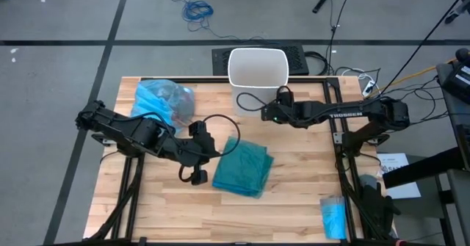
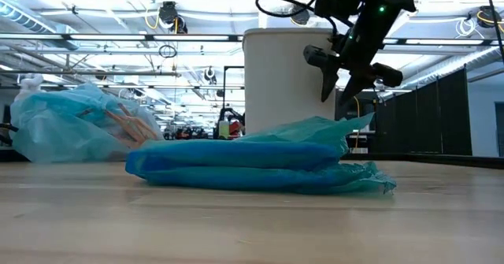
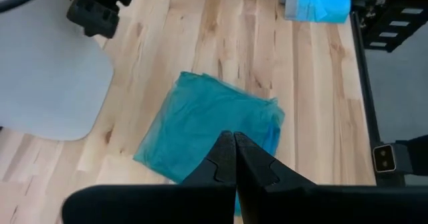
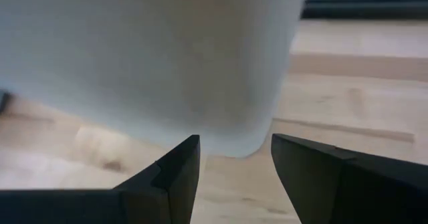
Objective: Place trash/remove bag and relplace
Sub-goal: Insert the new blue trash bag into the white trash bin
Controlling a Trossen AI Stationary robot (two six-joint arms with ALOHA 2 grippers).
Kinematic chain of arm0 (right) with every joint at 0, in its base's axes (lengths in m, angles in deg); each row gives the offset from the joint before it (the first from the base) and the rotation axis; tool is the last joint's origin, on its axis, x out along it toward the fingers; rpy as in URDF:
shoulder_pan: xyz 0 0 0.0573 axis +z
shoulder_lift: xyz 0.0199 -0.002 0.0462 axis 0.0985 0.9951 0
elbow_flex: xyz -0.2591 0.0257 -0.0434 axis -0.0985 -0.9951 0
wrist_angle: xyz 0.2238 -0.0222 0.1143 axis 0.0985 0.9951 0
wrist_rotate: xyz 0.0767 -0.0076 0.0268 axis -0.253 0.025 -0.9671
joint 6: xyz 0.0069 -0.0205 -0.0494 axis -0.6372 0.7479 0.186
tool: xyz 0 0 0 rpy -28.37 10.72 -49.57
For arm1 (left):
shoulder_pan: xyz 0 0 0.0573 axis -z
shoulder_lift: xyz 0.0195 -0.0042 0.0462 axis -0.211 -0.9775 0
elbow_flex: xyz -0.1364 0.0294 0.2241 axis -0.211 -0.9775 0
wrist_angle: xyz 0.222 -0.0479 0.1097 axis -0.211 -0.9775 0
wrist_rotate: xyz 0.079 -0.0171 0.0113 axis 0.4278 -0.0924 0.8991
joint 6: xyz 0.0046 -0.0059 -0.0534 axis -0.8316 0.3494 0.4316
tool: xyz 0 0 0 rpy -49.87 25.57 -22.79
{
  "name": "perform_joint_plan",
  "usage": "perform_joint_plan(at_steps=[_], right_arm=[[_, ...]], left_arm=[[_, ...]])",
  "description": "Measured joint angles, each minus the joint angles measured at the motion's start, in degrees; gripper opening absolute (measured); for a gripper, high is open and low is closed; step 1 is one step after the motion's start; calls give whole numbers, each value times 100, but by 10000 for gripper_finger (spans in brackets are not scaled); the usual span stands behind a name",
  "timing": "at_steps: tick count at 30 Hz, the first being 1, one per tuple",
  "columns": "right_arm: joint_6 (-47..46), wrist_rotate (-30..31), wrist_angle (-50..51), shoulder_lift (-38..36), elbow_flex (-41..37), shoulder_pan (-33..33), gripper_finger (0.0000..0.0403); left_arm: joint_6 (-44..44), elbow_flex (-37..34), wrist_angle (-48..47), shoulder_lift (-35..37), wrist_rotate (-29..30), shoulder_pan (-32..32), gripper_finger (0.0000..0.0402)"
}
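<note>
High view: the filled light-blue bag (image 1: 163, 101) lies on the desk (image 1: 294, 202), out of the bare white bin (image 1: 257, 70). Left hand (image 1: 197, 152) clenched empty; right hand (image 1: 268, 114) half-open beside the bin. Relining remains.

High view: overhead, straight down on bench (image 1: 294, 187). Low view: bench level, close. Both share white bin (image 1: 258, 67), folded teal bag (image 2: 252, 165).

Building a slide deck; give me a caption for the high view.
Right gripper open beside the unlined white bin; left gripper shut by the folded teal bag; filled light-blue bag set aside.
</note>
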Motion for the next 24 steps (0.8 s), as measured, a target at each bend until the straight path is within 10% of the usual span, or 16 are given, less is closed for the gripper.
perform_joint_plan(at_steps=[13,24], right_arm=[[-1075,-287,-315,-135,-290,2673,178],[-3543,281,-3539,-124,-2196,4079,178]], left_arm=[[317,0,-498,0,-130,101,0],[114,0,-235,-2,-144,12,0]])
